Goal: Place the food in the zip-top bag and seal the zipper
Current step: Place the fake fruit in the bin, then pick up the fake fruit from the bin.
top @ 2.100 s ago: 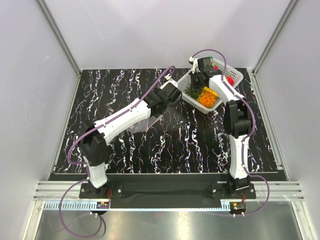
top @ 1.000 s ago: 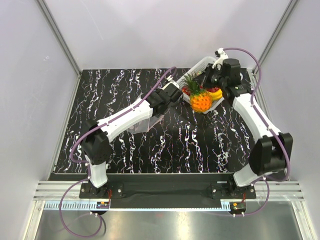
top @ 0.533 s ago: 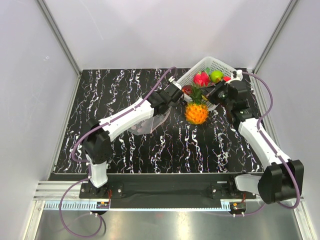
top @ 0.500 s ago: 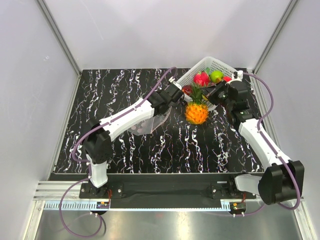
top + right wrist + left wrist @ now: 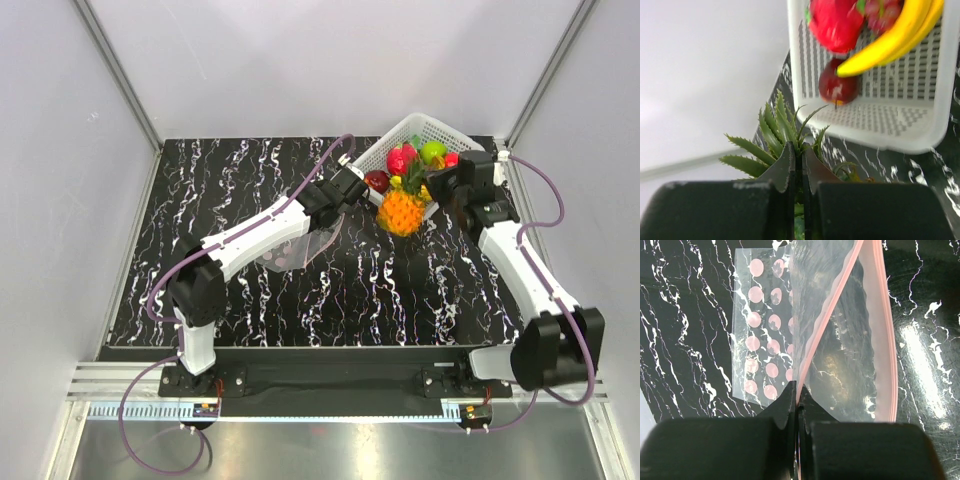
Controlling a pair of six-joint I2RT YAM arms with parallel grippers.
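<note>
The orange pineapple (image 5: 402, 213) hangs by its green leafy top (image 5: 777, 127) from my right gripper (image 5: 797, 152), which is shut on the leaves. In the top view the right gripper (image 5: 424, 187) holds it just in front of the white basket, right of the bag. The clear zip-top bag (image 5: 298, 246) with pale round spots lies on the black marbled table. My left gripper (image 5: 798, 390) is shut on one lip of its mouth, on the pink zipper (image 5: 824, 322), and holds the mouth open. The left gripper (image 5: 348, 189) is close to the left of the pineapple.
The white lattice basket (image 5: 867, 117) stands at the back right (image 5: 452, 135). It holds a yellow banana (image 5: 890, 40), a bright red fruit (image 5: 835, 22), a dark red round fruit (image 5: 838, 87) and a green fruit (image 5: 432, 152). Grey walls enclose the table.
My right gripper lifted the pineapple out of the basket, swung it forward and left, and has now drawn it slightly back toward the basket. The left gripper stays holding the bag's lip.
</note>
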